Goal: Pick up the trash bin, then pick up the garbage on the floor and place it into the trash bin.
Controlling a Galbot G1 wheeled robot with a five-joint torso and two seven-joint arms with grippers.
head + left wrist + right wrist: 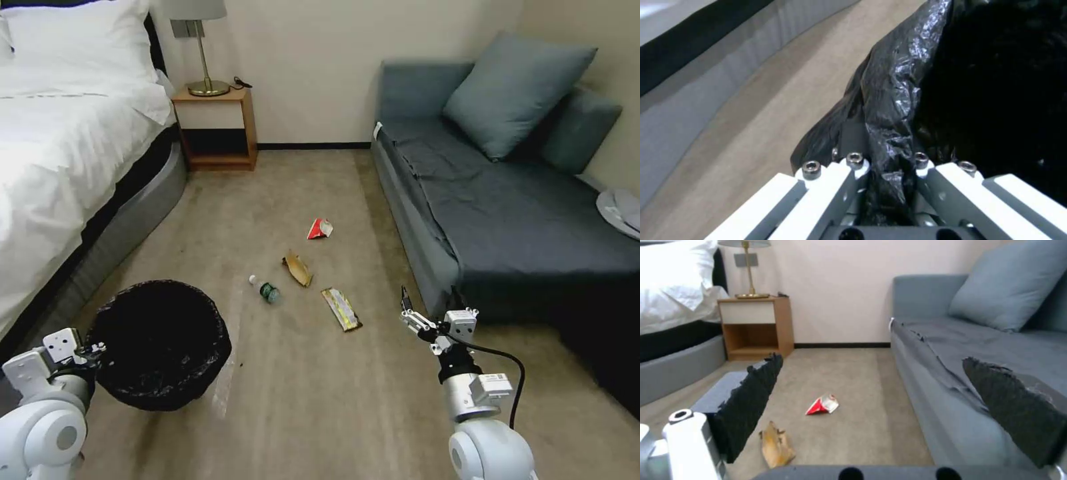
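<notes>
A: Item one, trash bin (160, 343)?
B: Light, liner slippery; your left gripper (887, 173) has its jaws clamped on the rim, bin at your left.
A: Floor litter?
B: Bottle (266, 290) rolls; gold wrapper (341, 309), tan scrap (297, 268), red packet (320, 229) flimsy, so pinch their edges. Right gripper (427, 308) hovers, jaws apart.

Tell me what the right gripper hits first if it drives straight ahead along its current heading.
Probably the far wall. The open right gripper aims down the floor strip beside the grey-blue sofa; the red-and-white packet and the tan paper scrap lie lower than its path, though depth is unclear.
</notes>
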